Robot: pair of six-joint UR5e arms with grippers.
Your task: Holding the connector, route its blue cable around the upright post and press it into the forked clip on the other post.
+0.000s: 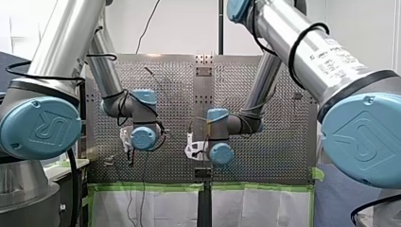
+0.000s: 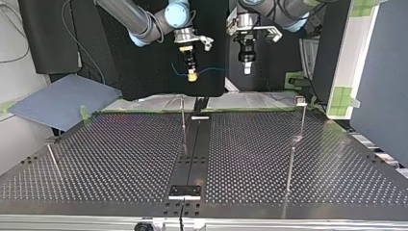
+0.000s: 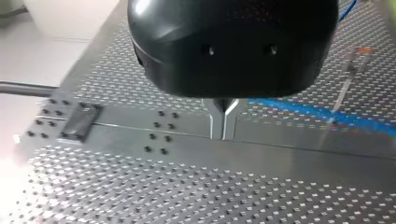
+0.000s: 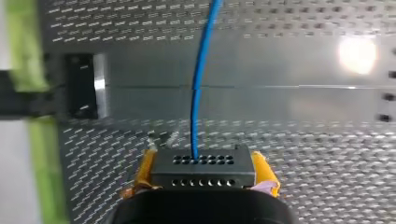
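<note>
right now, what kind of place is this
Probably a robotics lab test bench: my left arm and my right arm hang over a perforated table fitted with upright posts, green tape along its edge.

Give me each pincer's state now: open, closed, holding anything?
Left pincer: closed, nothing held.
Right pincer: closed on the black connector, with its blue cable running ahead.

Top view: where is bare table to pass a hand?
Bare: the perforated table between the left post and centre post; also between the rail and right posts. Crowded: rear middle, under my right pincer and my left pincer.
</note>
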